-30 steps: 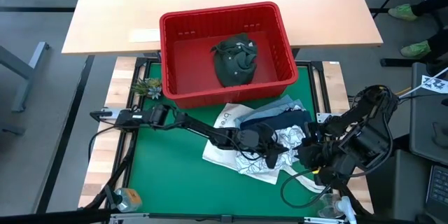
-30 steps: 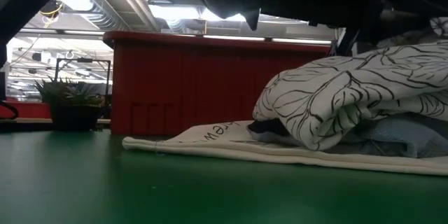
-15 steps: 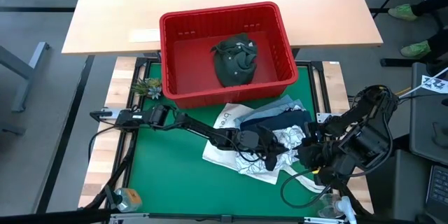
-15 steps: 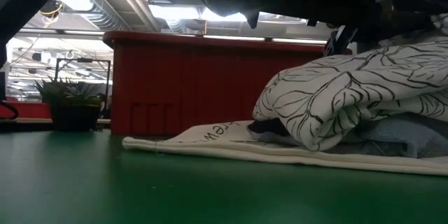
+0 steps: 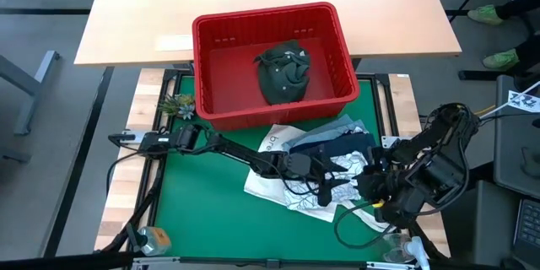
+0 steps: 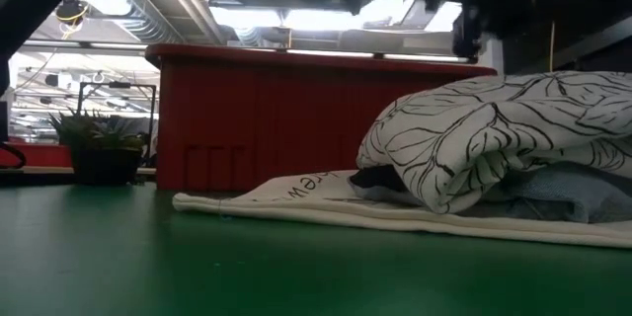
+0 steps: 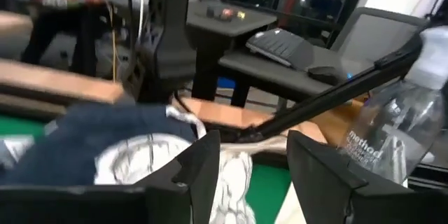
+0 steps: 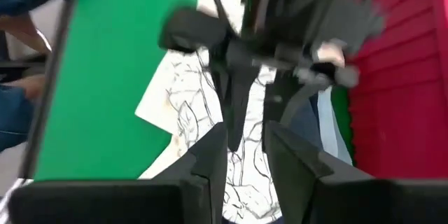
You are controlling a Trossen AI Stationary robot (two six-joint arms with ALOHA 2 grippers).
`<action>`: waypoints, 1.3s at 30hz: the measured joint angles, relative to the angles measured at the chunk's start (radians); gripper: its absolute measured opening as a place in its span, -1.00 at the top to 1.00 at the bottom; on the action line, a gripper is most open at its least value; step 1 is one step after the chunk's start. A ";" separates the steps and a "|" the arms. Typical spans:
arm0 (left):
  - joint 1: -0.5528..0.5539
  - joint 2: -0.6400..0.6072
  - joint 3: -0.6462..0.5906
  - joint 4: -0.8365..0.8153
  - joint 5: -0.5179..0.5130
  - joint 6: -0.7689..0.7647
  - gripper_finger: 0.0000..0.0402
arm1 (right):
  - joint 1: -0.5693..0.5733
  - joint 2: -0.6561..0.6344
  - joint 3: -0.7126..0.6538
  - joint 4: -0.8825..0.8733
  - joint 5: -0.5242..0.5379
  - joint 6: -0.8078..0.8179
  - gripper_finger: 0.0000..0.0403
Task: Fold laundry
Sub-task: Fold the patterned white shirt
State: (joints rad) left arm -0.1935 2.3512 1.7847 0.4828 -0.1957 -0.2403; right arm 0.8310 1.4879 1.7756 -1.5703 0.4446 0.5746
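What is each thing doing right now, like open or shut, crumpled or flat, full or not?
Left gripper: jaws open, above the pile.
Right gripper: jaws part open, empty.
White leaf-print garment: crumpled, on top of the pile.
Dark olive garment: bunched inside the basket.
Red basket: upright.
Tote bag: flat under the pile.

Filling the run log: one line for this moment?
left gripper: open, over white leaf-print garment | right gripper: part open, above pile | olive garment: in red basket
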 joint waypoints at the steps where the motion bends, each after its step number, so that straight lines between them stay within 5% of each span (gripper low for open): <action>1: -0.002 -0.010 0.000 0.000 0.002 0.014 0.21 | 0.000 0.000 -0.018 0.001 0.000 0.009 0.51; 6: -0.007 -0.094 0.000 -0.163 0.045 0.041 0.26 | 0.001 0.000 -0.143 0.000 -0.010 0.060 0.51; 10: -0.006 -0.175 0.000 -0.443 0.089 0.037 0.30 | 0.001 0.001 -0.248 0.019 -0.011 0.085 0.51; 19: -0.047 -0.223 0.000 -0.847 0.102 0.009 0.41 | 0.000 0.001 -0.494 0.281 -0.088 0.070 0.51; 32: -0.084 -0.212 0.000 -1.037 0.011 0.005 0.47 | 0.000 0.001 -0.778 0.323 -0.195 0.174 0.51; 39: -0.084 -0.216 0.000 -1.040 0.011 -0.027 0.48 | 0.000 0.001 -0.790 0.275 -0.262 0.186 0.51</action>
State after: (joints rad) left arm -0.2774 2.1350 1.7844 -0.5571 -0.1849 -0.2678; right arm 0.8307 1.4887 0.9856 -1.2957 0.1822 0.7609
